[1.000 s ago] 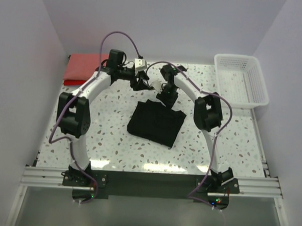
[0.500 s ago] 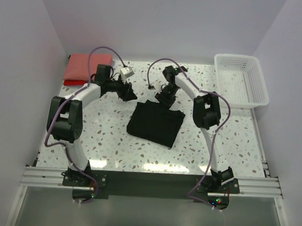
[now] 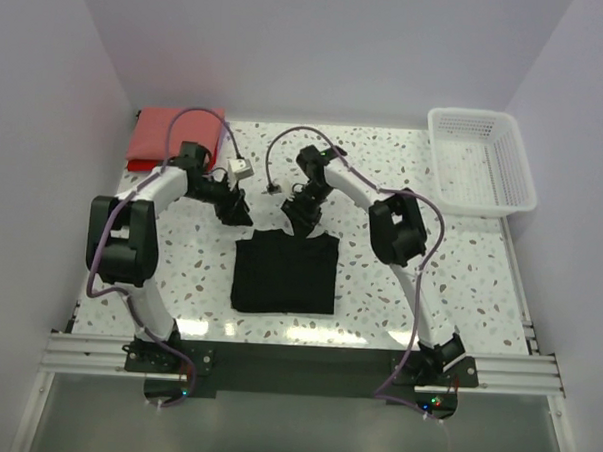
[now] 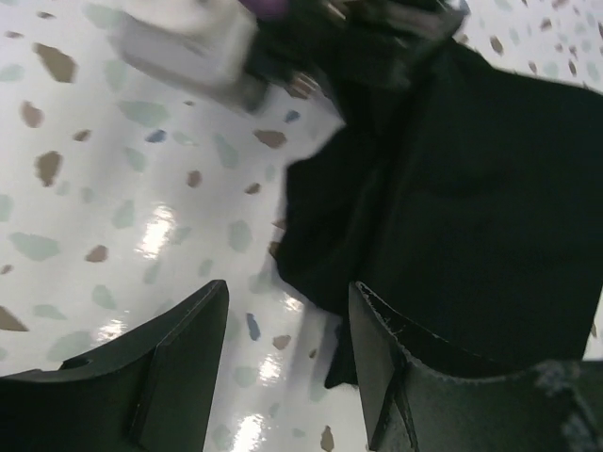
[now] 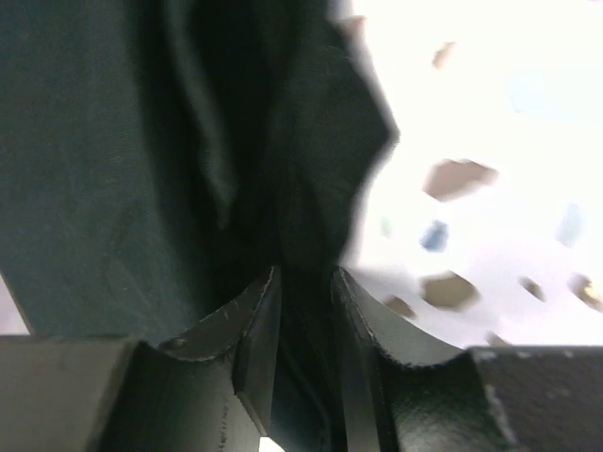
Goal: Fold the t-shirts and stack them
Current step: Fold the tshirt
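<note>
The black t-shirt lies folded in a rectangle at the table's near middle. It fills the right of the left wrist view and most of the right wrist view. My left gripper is open just off the shirt's far left corner, its jaws apart over bare table with a fold of cloth by the right finger. My right gripper is part open at the shirt's far edge, black cloth between its fingers. The folded coral-red t-shirts lie at the far left corner.
A white lattice basket stands at the far right corner. White walls close in the speckled table on three sides. The arms' cables loop above the table's far middle.
The black shirt has been dragged toward the near edge and turned square to the table. Both grippers moved nearer and leftward with it. The left arm swung out to the left.
</note>
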